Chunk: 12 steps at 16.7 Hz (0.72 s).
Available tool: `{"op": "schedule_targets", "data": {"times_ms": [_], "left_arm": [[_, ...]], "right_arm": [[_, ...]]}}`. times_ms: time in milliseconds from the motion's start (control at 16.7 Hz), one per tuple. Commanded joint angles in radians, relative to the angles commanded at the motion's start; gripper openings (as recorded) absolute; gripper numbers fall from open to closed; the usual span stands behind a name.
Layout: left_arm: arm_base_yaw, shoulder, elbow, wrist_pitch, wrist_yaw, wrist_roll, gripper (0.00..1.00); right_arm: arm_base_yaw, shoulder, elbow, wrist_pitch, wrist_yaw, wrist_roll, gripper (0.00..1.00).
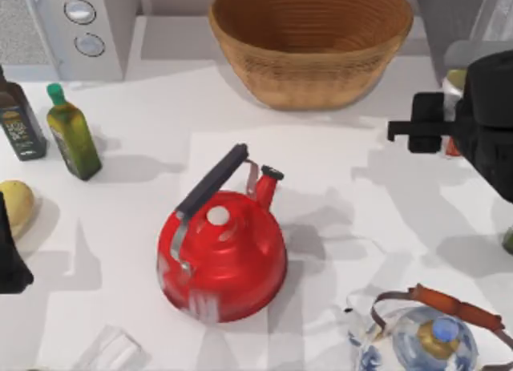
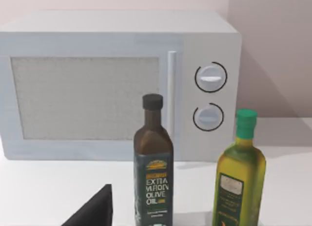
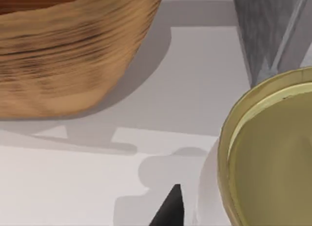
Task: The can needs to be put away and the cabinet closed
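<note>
The can (image 3: pixel 273 157), with a dull gold lid and a white label, is very close in the right wrist view. From above, a bit of the can (image 1: pixel 455 82) pokes out from under my right arm at the table's right edge. My right gripper (image 1: pixel 471 106) is just left of it, in plain view from above. Just behind the can stands the cabinet (image 3: pixel 265 30), a grey speckled panel with a white framed door (image 3: pixel 298 26); from above the cabinet (image 1: pixel 449 18) is at the back right corner. My left gripper (image 1: pixel 10 255) is parked at the left edge.
A woven basket (image 1: pixel 311 42) sits at the back centre and a red kettle (image 1: pixel 223 255) in the middle. A blue-and-white porcelain teapot (image 1: pixel 433 339) is at the front right. At the back left are a microwave (image 2: pixel 117 84) and two oil bottles (image 1: pixel 72 135) (image 1: pixel 20 122).
</note>
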Motion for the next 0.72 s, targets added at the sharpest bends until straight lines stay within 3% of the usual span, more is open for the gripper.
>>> {"op": "schedule_targets", "data": {"times_ms": [720], "left_arm": [[0.0, 0.0, 0.0, 0.0, 0.0, 0.0, 1.0]], "right_arm": [[-0.01, -0.124, -0.014, -0.051, -0.008, -0.027, 0.0]]}}
